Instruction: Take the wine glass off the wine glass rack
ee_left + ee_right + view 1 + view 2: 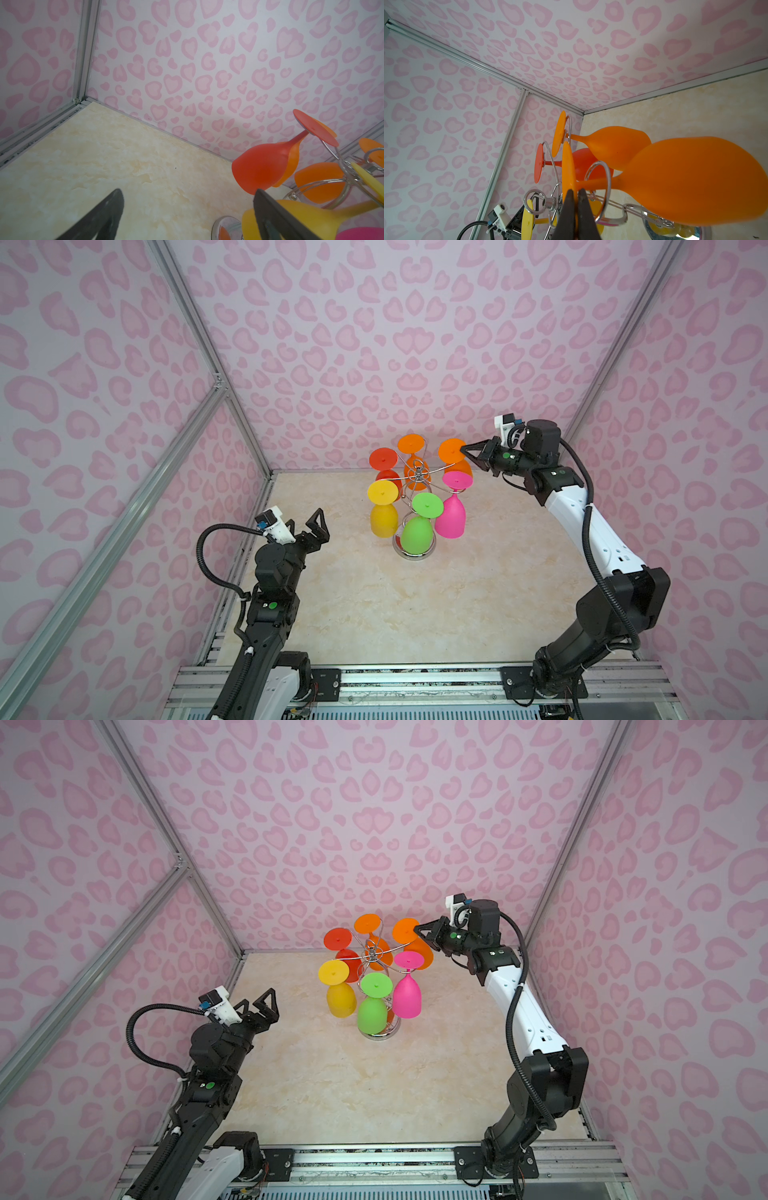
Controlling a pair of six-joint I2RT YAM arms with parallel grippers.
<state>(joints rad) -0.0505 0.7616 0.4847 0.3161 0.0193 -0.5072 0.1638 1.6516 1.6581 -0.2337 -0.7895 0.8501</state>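
The wine glass rack (417, 476) (374, 956) is a chrome wire stand at the back middle of the table, with several coloured glasses hanging bowl-down from its curled arms. My right gripper (464, 449) (417, 928) (576, 192) is shut on the rim of the foot of the rear right orange wine glass (451, 451) (404, 930) (695, 180). That glass's stem runs through a wire loop of the rack. My left gripper (305, 521) (257, 1000) (187, 191) stands open and empty, left of the rack and apart from it.
Red (383, 458), a second orange (410, 443), yellow (382, 491), green (427, 504) and pink (457, 480) glasses hang close together round the stem. The rack's mirrored base (415, 555) (226, 226) rests on the marbled table. Pink patterned walls enclose the back and sides.
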